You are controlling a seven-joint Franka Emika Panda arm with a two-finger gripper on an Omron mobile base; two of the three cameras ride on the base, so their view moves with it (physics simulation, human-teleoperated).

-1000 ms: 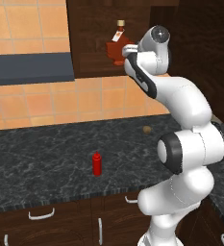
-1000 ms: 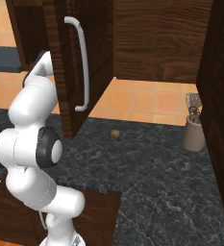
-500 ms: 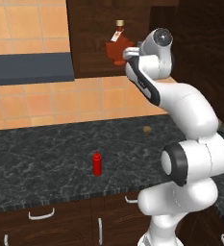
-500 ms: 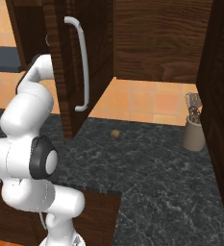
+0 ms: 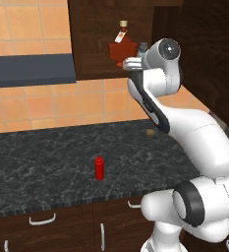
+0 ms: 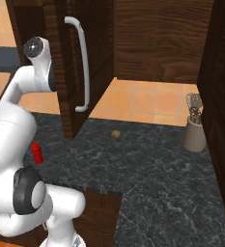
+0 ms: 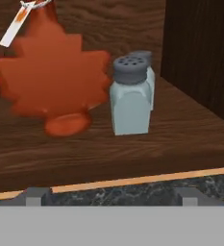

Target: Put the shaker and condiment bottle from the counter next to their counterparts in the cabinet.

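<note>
On the cabinet point(image 5: 94, 44) shelf point(image 7: 84, 149), a pale blue grey-capped shaker point(image 7: 129, 98) stands upright right of the red-brown leaf-shaped flask point(image 7: 53, 79) point(image 5: 122, 49). A second, near-identical shaker point(image 7: 148, 72) stands close behind it, mostly hidden. My gripper point(image 7: 112, 196) point(image 5: 133, 64) hovers just in front of the shelf edge, open, with nothing between its fingertips point(image 7: 36, 194). The slim red condiment bottle point(image 5: 99, 168) point(image 6: 36, 152) stands upright on the black marbled counter point(image 5: 42, 152) point(image 6: 152, 164), well below and left of the hand.
The cabinet's dark door point(image 6: 61, 67) hangs open with a silver handle point(image 6: 83, 67), close beside the arm. A small brown round thing point(image 5: 149, 132) point(image 6: 115, 134) lies on the counter. A utensil holder point(image 6: 195, 135) stands at the right wall. A dark hood point(image 5: 32, 69) hangs left.
The hand has drawn back and down a little from the shelf, and the arm's elbow has swung right. The shakers, flask and red bottle have not moved.
</note>
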